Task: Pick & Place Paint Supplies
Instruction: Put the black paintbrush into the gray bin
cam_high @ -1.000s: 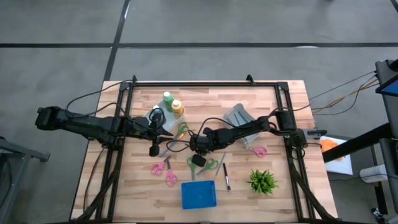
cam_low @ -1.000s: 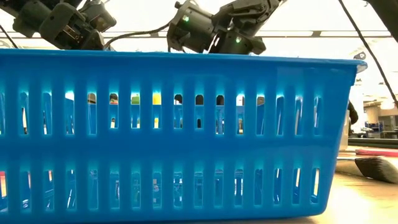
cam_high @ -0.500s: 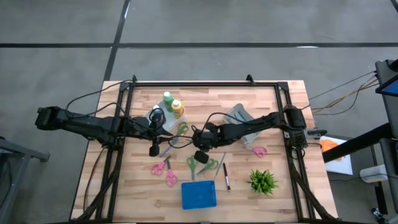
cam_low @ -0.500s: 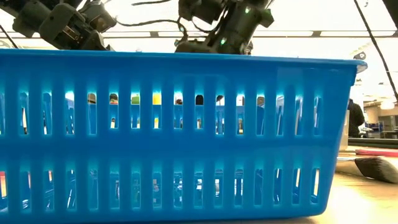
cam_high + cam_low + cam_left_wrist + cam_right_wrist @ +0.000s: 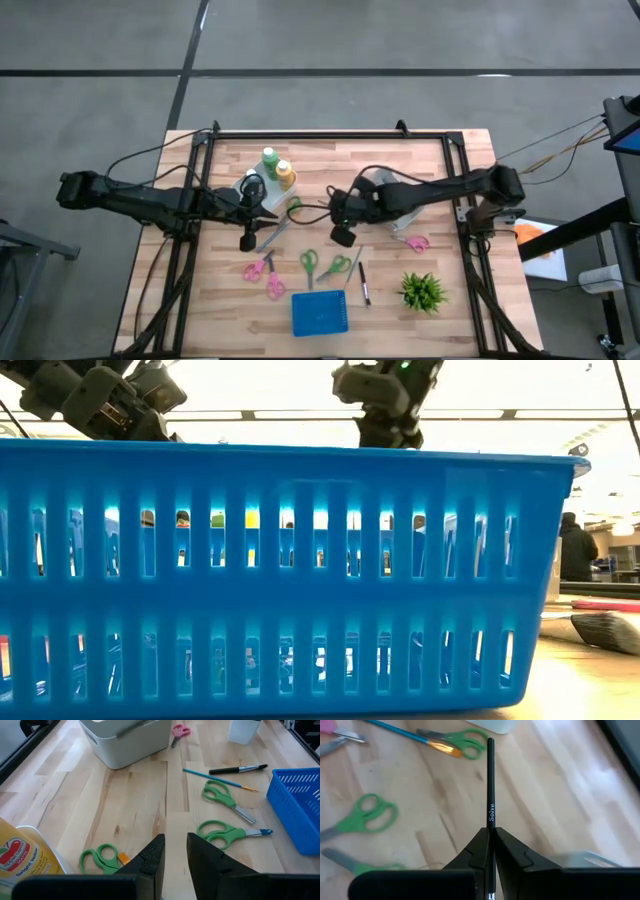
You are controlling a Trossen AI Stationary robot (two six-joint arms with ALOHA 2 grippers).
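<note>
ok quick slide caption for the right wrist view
Right tool shut on a dark-handled brush, held above the wooden table and green scissors.

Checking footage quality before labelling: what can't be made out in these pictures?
- Low view: blue basket fills the picture, hiding the table behind it.
- High view: right gripper too small to show its brush.
- Left wrist view: yellow bottle cut off by the edge.

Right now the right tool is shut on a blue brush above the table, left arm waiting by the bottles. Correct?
Not quite: the right tool is shut on a dark brush, not blue, per the right wrist view. The blue one lies on the table. The rest holds.
</note>
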